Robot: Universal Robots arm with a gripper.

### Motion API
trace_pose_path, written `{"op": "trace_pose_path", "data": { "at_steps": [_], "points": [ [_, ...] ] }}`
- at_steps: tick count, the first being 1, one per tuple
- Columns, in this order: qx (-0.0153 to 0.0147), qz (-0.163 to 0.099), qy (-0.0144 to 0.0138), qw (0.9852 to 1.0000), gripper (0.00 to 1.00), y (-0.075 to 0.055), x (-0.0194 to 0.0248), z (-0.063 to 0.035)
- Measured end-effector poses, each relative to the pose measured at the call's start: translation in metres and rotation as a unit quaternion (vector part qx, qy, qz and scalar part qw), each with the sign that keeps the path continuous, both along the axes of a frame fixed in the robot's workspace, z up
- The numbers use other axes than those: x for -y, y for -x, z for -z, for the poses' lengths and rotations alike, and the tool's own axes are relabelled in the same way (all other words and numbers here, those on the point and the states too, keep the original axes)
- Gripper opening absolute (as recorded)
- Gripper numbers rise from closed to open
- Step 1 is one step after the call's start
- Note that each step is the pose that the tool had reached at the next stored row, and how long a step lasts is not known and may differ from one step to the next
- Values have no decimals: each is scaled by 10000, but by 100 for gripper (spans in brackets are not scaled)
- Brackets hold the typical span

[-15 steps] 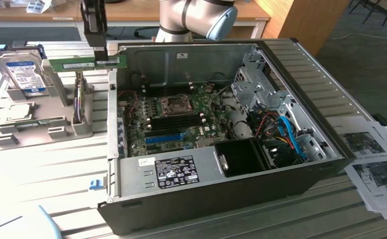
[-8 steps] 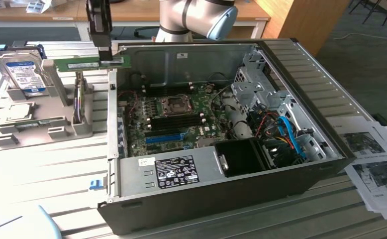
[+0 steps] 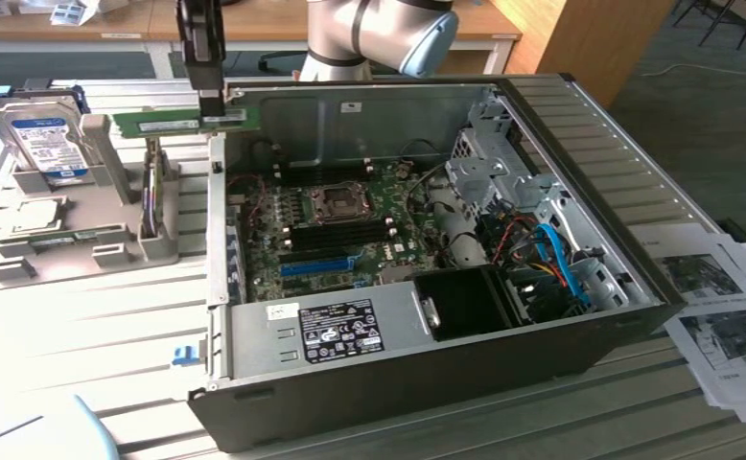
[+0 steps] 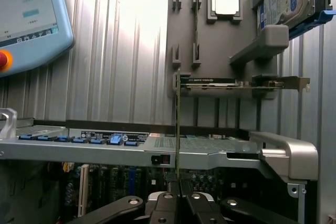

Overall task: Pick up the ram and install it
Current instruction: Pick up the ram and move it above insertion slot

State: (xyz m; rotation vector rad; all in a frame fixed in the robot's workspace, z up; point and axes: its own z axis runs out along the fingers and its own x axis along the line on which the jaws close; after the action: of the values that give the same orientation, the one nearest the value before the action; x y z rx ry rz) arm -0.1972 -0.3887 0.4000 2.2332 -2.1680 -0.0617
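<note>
My gripper (image 3: 211, 111) is shut on the ram (image 3: 155, 123), a thin green circuit-board stick held level in the air over the wall of the open computer case (image 3: 603, 144) on the exterior view's left. In the wrist view the ram (image 4: 177, 129) shows edge-on as a thin line rising from my gripper (image 4: 178, 196), with the case wall and the motherboard beneath it. The motherboard (image 3: 335, 225) lies inside the case, with black memory slots (image 3: 338, 233) beside the processor socket.
A grey holder (image 3: 79, 240) outside the case, on the exterior view's left, carries a blue-labelled hard drive (image 3: 40, 139), a processor (image 4: 224, 2) and an upright card (image 4: 236, 81). A bright blue slot (image 3: 315, 265), cables and a black fan shroud (image 3: 469, 302) fill the case. Papers (image 3: 718, 307) lie on the exterior view's right and a teach pendant (image 4: 26, 14) sits nearby.
</note>
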Motion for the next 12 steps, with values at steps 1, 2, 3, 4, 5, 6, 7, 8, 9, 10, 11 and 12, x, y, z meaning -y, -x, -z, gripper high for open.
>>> {"op": "trace_pose_path", "data": {
  "at_steps": [1,2,3,4,5,6,7,8,9,10,11,12],
  "points": [
    [0,0,0,10000,11,-12,0,0],
    [0,-1,0,10000,11,-24,0,0],
    [0,0,0,10000,11,-37,0,0],
    [0,0,0,10000,11,-49,0,0],
    [0,0,0,10000,11,-62,0,0],
    [0,0,0,10000,11,-75,0,0],
    [0,0,0,10000,11,-87,0,0],
    [0,0,0,10000,11,-99,0,0],
    [0,0,0,10000,11,-111,0,0],
    [0,0,-1,10000,11,-122,0,1],
    [0,0,0,10000,11,-134,0,0],
    [0,0,0,10000,11,-148,0,0]
  ]
}}
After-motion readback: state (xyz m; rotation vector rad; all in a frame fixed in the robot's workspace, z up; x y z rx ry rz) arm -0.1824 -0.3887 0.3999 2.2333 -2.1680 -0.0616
